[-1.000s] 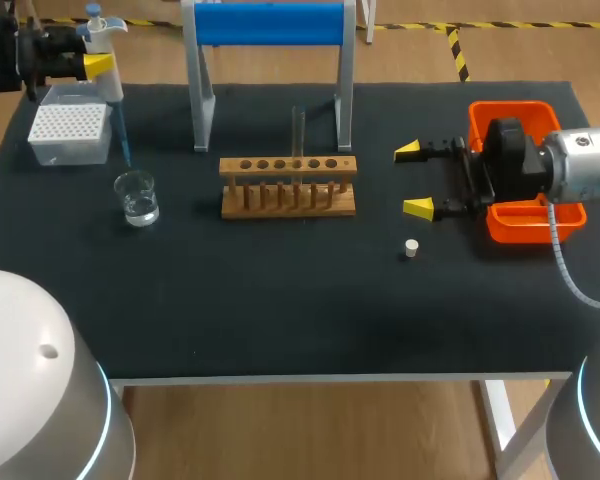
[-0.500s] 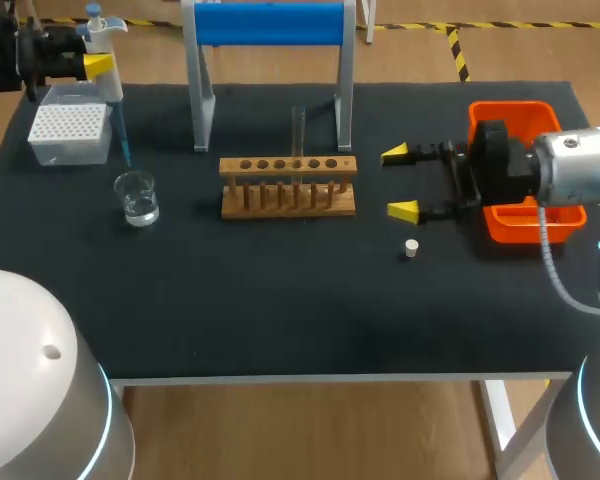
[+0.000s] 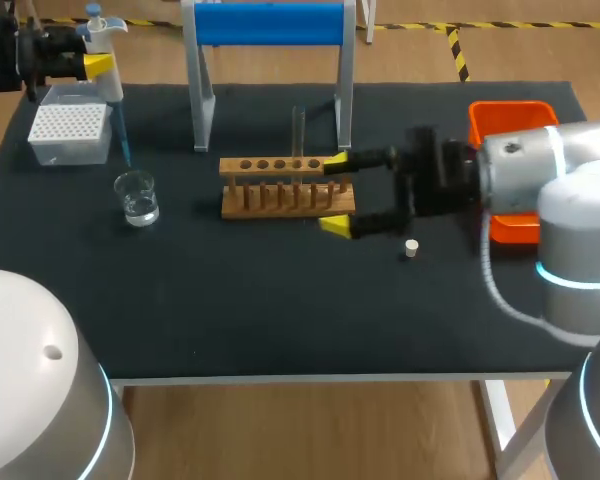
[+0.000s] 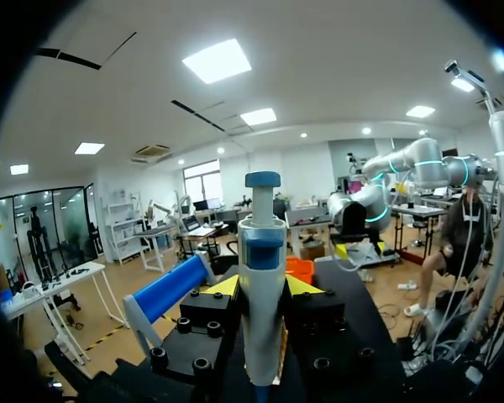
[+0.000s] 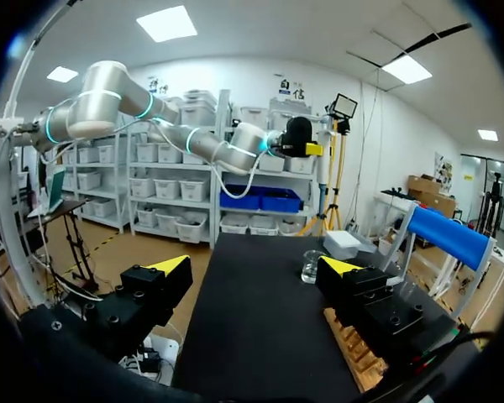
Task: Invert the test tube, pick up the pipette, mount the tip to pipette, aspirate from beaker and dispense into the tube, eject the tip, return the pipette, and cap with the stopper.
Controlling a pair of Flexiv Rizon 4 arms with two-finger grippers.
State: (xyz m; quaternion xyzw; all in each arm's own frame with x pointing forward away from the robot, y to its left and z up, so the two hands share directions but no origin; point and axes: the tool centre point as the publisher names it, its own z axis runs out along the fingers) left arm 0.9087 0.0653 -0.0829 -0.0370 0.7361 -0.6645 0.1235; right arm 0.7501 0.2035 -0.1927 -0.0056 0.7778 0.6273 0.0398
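Bright, even light from ceiling panels (image 4: 218, 60); only soft, faint shadows on the dark table (image 3: 280, 300).

The right arm (image 3: 520, 165) hides part of the orange bin (image 3: 510, 106).

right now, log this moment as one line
left gripper: shut on pipette, near beaker | right gripper: open, at right end of rack | tube: upright in rack | stopper: on table
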